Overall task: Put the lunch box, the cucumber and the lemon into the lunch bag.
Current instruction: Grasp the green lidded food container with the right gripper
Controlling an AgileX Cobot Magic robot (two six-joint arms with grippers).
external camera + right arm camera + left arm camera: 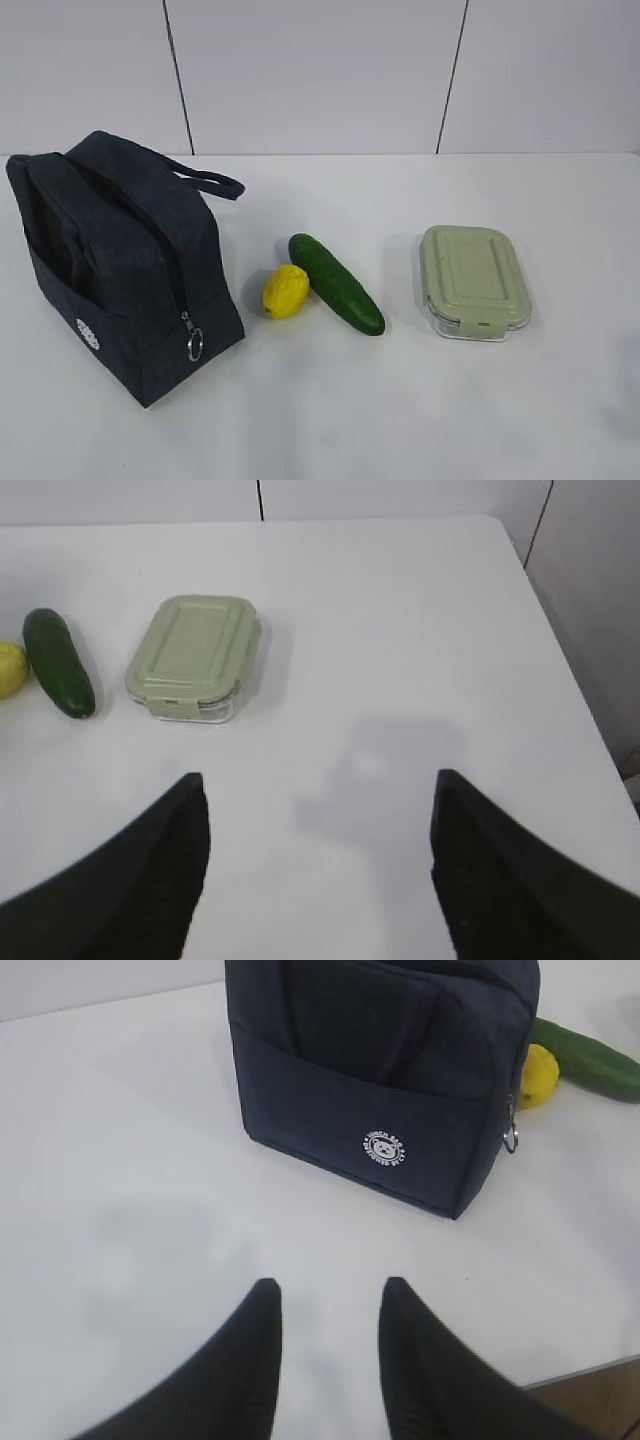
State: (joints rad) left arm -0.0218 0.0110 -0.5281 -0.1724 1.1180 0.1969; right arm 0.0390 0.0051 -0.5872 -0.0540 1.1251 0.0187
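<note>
Between the fingers of the left claw [328,1305] only bare table [130,1160] is seen; the jaws are set partly apart, nothing gripped. Ahead of it, a bit to the right and well clear, the lunch bag [375,1080] is stood upright, logo side facing the claw, zip pull hung at its right corner. Beyond the bag's right edge the lemon [540,1075] and cucumber [590,1060] are glimpsed, touching or nearly so.

Nothing is held by the right claw [320,810] either; its jaws are spread wide over empty table. Ahead and to its left the lunch box [195,655] is laid flat, lid clipped on, w/ the cucumber just beyond it on the left and the lemon at the far left edge.

Progress, as judged: none of the 3 items is bagged yet. The bag appears zipped shut, so it prob. needs opening first; then box, cucumber, lemon are all left to be loaded.
</note>
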